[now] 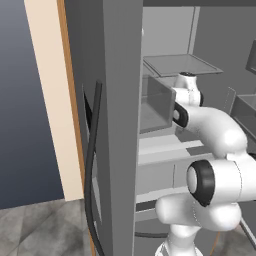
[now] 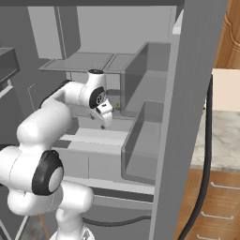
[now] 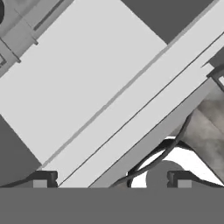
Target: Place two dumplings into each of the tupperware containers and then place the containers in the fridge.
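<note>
- The fridge (image 1: 120, 125) stands open before the base; its grey steel doors are swung outward on both sides, and the pale grey interior is exposed.
- In the left base view a fridge door (image 1: 107, 150) is seen edge-on at centre, with a dark curved handle (image 1: 90, 170) running down its outer face.
- In the right base view the opposite door (image 2: 187, 117) stands at the right, with translucent door bins (image 2: 140, 150) on its inner side and a dark handle (image 2: 206, 159) on the outer edge.
- Inside, a glass shelf (image 2: 89, 62) sits high in the compartment; pale drawers (image 2: 93, 164) lie below it.
- The white arm (image 2: 42, 136) reaches forward into the fridge interior, wrist bent downward.
- The gripper (image 2: 104, 123) hangs below the glass shelf, over the pale ledge above the drawers, pointing down.
- Jaws: in the hand view the two dark fingertips (image 3: 43, 178) stand far apart at the bottom of the picture, nothing between them. Jaws wide and holding nothing.
- The hand view looks down on pale drawer fronts (image 3: 87, 87) running diagonally, with a patch of grey tiled floor (image 3: 210, 127) at the right.
- A tupperware container cannot be identified with confidence in any view; a small unclear object sits at the back of the fridge near the gripper, too small to tell.
- A wooden cabinet (image 2: 225, 37) and a stone worktop (image 2: 220, 136) stand to the right of the fridge.
</note>
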You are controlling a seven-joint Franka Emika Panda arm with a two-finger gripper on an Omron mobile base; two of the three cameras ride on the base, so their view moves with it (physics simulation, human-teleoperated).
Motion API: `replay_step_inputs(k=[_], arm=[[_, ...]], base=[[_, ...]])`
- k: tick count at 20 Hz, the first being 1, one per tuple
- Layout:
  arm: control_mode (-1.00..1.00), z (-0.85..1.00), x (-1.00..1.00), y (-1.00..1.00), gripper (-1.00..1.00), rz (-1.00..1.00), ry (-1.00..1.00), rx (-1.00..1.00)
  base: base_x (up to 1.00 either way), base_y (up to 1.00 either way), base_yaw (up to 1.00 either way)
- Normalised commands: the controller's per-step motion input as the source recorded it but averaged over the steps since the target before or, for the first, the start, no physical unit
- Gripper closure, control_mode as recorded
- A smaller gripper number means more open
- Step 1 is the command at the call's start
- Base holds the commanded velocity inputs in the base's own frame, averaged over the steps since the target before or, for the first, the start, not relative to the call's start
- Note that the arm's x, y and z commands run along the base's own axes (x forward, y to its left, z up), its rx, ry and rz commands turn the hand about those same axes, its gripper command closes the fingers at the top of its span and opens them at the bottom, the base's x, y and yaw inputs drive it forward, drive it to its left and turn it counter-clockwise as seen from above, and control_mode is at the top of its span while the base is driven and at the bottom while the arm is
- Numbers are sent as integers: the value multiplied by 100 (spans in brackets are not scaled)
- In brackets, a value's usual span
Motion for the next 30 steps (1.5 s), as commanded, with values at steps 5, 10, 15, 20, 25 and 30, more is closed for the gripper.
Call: replay_step_inputs(k=[5, 10, 15, 20, 25, 30], arm=[[-100, 8, -59, 13, -100, 53, -1, -5], [-100, 22, -39, 41, -100, 38, -1, -9], [-100, 4, -58, 6, -100, 27, 0, -5], [-100, 36, -57, 17, -100, 25, -7, -5], [-100, 20, -78, -7, -100, 3, -1, 1], [-100, 15, -60, -15, -100, -15, 5, 5]], base=[[0, 0, 0], [0, 0, 0], [0, 0, 0], [0, 0, 0], [0, 0, 0], [0, 0, 0]])
